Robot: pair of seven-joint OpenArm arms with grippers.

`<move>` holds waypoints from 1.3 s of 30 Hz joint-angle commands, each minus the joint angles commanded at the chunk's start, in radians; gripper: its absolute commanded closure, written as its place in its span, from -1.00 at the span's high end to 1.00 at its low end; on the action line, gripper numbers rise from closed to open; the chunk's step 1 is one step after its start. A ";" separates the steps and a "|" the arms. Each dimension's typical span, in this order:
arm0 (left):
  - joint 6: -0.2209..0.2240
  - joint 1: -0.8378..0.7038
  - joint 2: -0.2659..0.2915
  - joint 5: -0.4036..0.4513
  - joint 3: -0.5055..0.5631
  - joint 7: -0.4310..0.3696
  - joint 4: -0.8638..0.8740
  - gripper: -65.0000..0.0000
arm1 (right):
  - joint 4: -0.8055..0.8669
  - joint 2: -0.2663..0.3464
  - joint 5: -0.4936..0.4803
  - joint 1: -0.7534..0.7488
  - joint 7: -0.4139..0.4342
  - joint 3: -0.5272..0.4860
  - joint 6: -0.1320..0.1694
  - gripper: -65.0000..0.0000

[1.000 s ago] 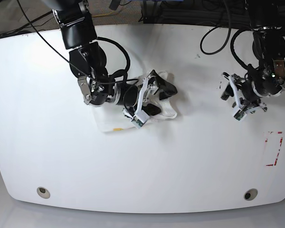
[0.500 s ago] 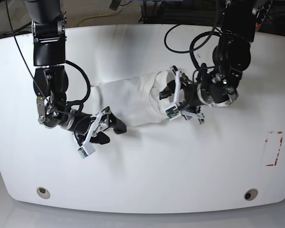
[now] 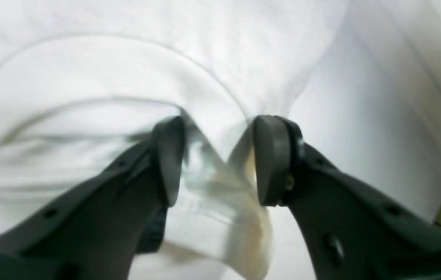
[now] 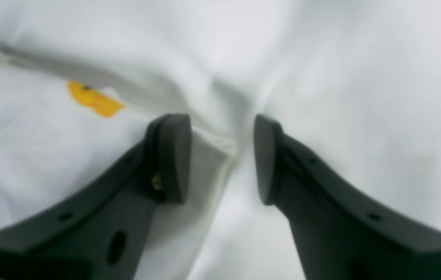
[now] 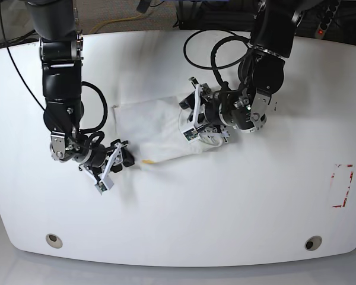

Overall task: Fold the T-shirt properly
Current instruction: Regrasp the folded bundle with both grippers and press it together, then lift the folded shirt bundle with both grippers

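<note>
Jaws of both grippers stand spread over cloth, pinching nothing. The white cotton T-shirt (image 5: 157, 127), a yellow print patch (image 4: 93, 99) showing, lies bunched mid-table between them. Left gripper (image 3: 218, 159) straddles a raised fold; right gripper (image 4: 222, 155) sits at the hem. White round-cornered table (image 5: 225, 208) underneath.

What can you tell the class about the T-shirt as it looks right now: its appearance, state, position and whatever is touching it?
The T-shirt is white, soft-looking cloth, folded into a compact, slightly wrinkled bundle lying near the middle of the white table. A small yellow patch of print shows near its lower edge. The left gripper sits over its right end, jaws apart with cloth bunched between them. The right gripper is at its lower left corner, jaws apart around a fold.
</note>
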State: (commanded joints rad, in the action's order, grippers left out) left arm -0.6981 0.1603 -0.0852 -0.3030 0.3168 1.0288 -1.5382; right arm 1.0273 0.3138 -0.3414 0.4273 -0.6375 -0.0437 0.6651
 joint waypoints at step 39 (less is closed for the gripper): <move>0.298 -0.058 -0.054 0.008 -0.169 0.000 -0.244 0.15 | 0.631 -0.307 0.008 -0.376 -0.258 -0.124 -0.064 -0.24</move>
State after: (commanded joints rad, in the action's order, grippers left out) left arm -0.3997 0.1020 -0.1389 -0.2954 0.1481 1.0288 -1.7822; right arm 1.6579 0.0069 -0.3337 0.0514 -0.8953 -0.1680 0.6007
